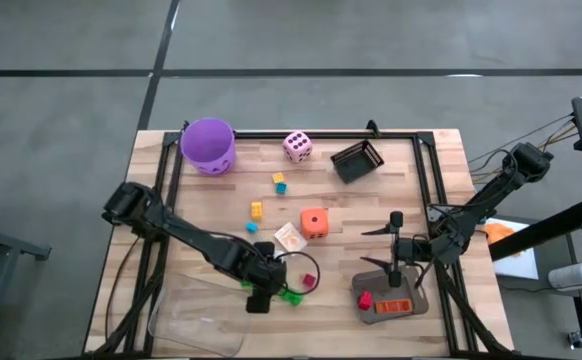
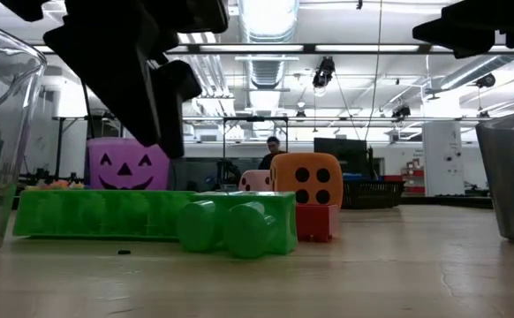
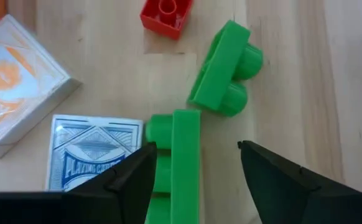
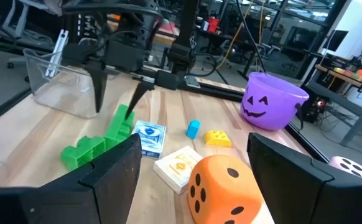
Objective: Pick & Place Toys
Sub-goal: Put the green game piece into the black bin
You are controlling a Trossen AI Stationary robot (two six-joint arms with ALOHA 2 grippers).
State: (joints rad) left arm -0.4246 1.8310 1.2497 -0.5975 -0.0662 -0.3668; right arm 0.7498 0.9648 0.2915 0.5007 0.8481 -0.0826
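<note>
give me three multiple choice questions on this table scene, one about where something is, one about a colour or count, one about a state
1. Where does the purple bucket stand?
A. at a far corner of the table, on the left arm's side
B. in the grey tray
C. under the right claw

2. What colour are the two bricks nearest the left claw?
A. blue
B. green
C. yellow

3. How is the left claw set?
A. shut on a card pack
B. shut with nothing in it
C. open, its fingers either side of a green brick

Answers:
1. A, since the high view shows the bucket at the table's far edge on the left arm's side.
2. B, since the left wrist view shows that brick and a second green brick just past it.
3. C, since the left wrist view shows a gap between the right finger and the brick.
</note>
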